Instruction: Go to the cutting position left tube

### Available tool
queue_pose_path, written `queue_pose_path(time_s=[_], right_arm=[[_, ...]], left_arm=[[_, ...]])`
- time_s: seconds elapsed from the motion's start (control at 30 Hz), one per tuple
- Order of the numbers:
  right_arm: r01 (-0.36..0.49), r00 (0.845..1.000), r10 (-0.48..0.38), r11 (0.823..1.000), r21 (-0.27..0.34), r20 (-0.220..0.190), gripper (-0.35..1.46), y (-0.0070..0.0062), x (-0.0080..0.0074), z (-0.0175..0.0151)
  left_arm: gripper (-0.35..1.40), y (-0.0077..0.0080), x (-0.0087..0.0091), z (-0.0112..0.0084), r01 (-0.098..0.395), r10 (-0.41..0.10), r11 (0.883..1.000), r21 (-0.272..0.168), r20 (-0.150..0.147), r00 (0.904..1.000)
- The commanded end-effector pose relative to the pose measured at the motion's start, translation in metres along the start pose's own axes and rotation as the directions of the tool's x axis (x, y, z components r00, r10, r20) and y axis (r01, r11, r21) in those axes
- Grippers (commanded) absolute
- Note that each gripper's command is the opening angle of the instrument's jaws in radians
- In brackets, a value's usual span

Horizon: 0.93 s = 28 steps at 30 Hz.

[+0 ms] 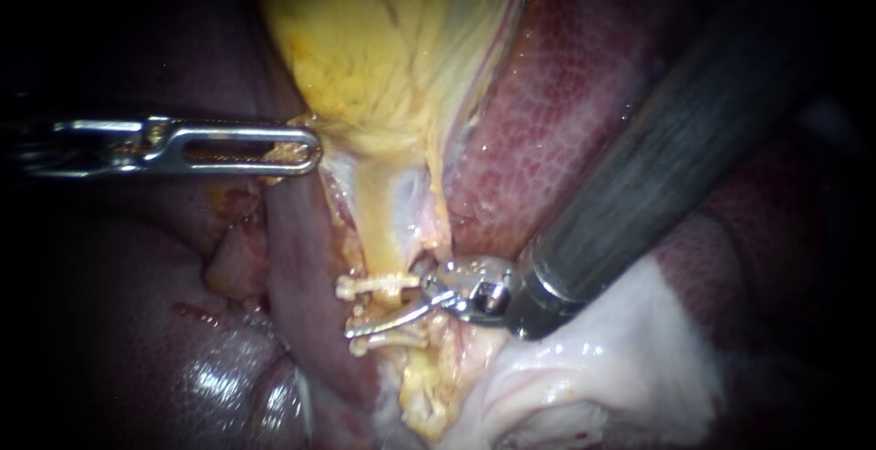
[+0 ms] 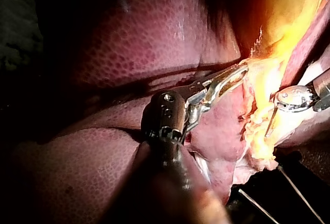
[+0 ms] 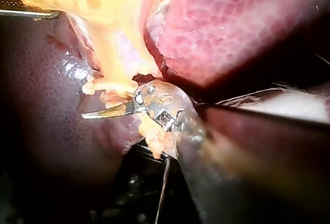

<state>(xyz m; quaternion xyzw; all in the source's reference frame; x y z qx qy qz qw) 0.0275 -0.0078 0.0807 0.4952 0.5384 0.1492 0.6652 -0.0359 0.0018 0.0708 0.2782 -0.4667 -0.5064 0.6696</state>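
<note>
Liver (image 1: 566,94) underneath; yellow gallbladder (image 1: 383,39) lying directly on it.

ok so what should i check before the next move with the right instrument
1. Left instrument shut on the gallbladder, holding the tube stretched: ok.
2. Upper clip and lower clip both in sight on the tube: ok.
3. Right instrument lies across the tube between the two clips: ok.
4. What lies behind the tube at that spot: cannot tell, hidden.
5. Liver clear of the right instrument's tip: cannot tell, dark tissue lies close beside it.
</note>
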Motion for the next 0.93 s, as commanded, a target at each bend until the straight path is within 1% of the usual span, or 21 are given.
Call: queue_pose_path(time_s=[0.03, 0.3, 0.43, 0.93], right_arm=[[0.0, 1.0, 0.0, 1.0, 0.004, -0.001, 1.42, 0.0, 0.0001, 0.0], [0.001, 1.0, -0.001, 1.0, 0.011, 0.003, 1.42, 0.0002, 0.0003, 0.0004], [0.006, 1.0, -0.006, 1.0, 0.03, 0.013, 1.42, 0.0003, 0.0003, 0.0005], [0.007, 1.0, -0.007, 1.0, 0.024, 0.01, 1.42, 0.0004, 0.0003, 0.0006]], left_arm=[[-0.35, 0.0001, 0.0, 0.0001, -0.001, 0.001, 1.0, -0.002, -0.001, 1.0], [-0.35, 0.0003, 0.0001, 0.0005, -0.002, 0.002, 1.0, -0.007, -0.002, 1.0], [-0.35, 0.0003, 0.0001, 0.0005, -0.002, 0.002, 1.0, -0.007, -0.002, 1.0], [-0.35, 0.0001, 0.0001, 0.0004, -0.002, 0.002, 1.0, -0.005, -0.003, 1.0]])
